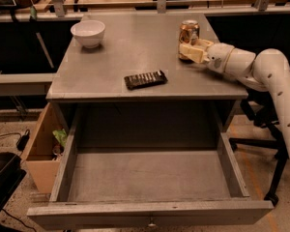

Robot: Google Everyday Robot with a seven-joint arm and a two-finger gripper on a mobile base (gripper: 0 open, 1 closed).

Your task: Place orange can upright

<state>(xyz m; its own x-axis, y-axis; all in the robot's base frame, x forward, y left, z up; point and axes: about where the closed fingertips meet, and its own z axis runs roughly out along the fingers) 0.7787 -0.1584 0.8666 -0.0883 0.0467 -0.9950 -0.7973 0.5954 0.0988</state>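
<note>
The orange can point(188, 35) stands upright at the far right of the counter point(135, 47). The hand point(192, 52) sits low against its near side, and I cannot tell whether it is pinching the can or spread. The can is likely light, slick and thin-walled, so it is best held gently around mid-body.

A white bowl point(88, 33) and black snack bar rest on the table point(130, 52).

Gripper point(188, 51) beside orange can point(188, 32), snack bar mid-table
</note>
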